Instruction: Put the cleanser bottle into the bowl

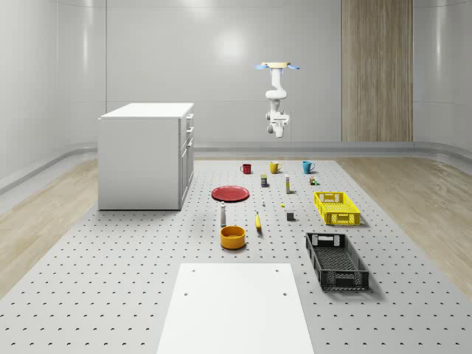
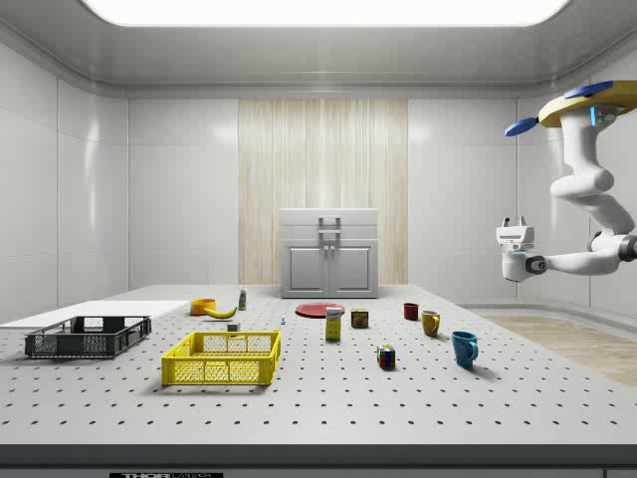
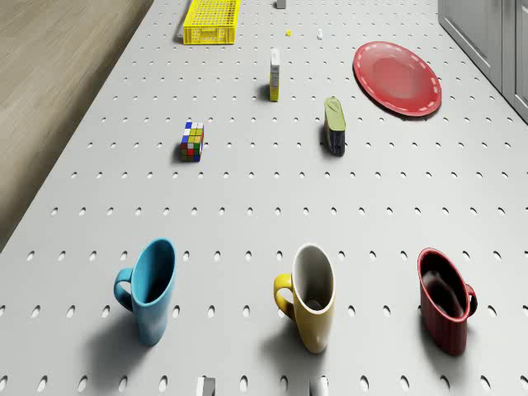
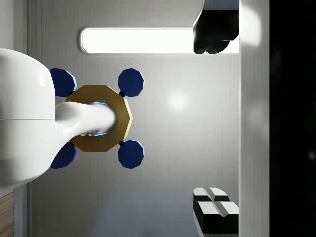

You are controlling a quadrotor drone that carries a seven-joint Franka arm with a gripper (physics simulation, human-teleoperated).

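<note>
Currently, the drone [image 1: 277,66] is hovering high over the far end of the table [image 1: 110,295], above the row of three mugs. The arm is being held folded under it, and the pincer [image 4: 216,121] is being pointed upward toward the drone's body, with its two fingers [image 4: 215,212] spread apart and nothing between them.

The cleanser bottle [image 1: 223,214] is standing upright on the table, just beside the orange bowl [image 1: 232,237], on the bowl's far side in the whole-scene view, and well apart from the robot. A banana [image 1: 258,221] is lying near both.

The step in hand is judged to be the approach. To do it well, the drone should be brought over the bottle and the pincer turned downward before any descent is made. As the bottle is slim and tall, it should be taken around the body with the fingers level, so that it is not being tipped toward the bowl or the banana.

The bowl is looking empty. The blue mug [image 3: 153,289], the yellow mug [image 3: 312,295] and the red mug [image 3: 445,309] are also looking empty in the drone view. Nothing is being seen inside the yellow crate [image 1: 336,208] or the black crate [image 1: 336,259].
</note>
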